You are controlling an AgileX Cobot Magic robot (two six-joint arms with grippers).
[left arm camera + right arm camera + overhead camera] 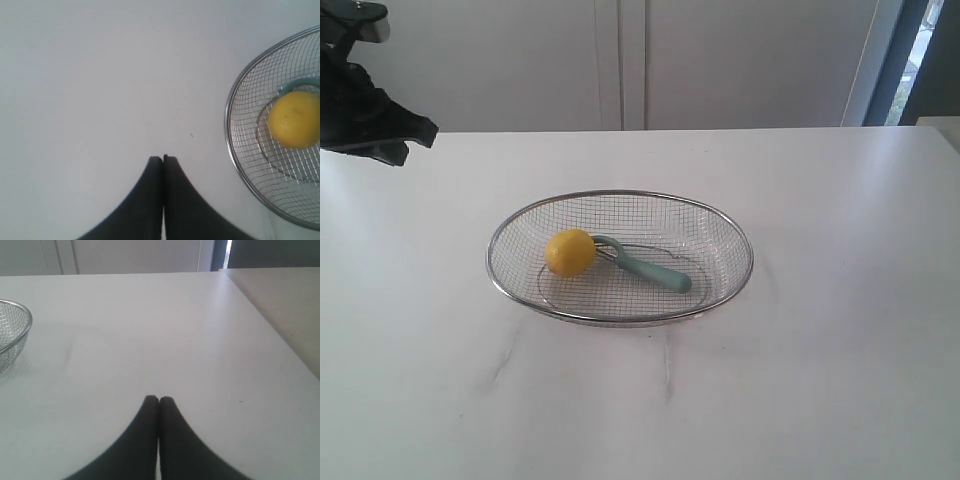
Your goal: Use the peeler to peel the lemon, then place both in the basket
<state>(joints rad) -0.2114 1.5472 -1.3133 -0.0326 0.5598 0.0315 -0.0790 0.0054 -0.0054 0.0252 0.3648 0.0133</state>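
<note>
The lemon point(570, 252) sits inside the basket point(620, 192), the peeler point(655, 268) lying beside it with its head touching the fruit. The left gripper point(163, 159) and the right gripper point(159, 400) hang over the white table point(840, 380), fingers pressed together, holding nothing

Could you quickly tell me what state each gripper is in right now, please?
Left gripper: closed, holding nothing.
Right gripper: closed, holding nothing.
</note>
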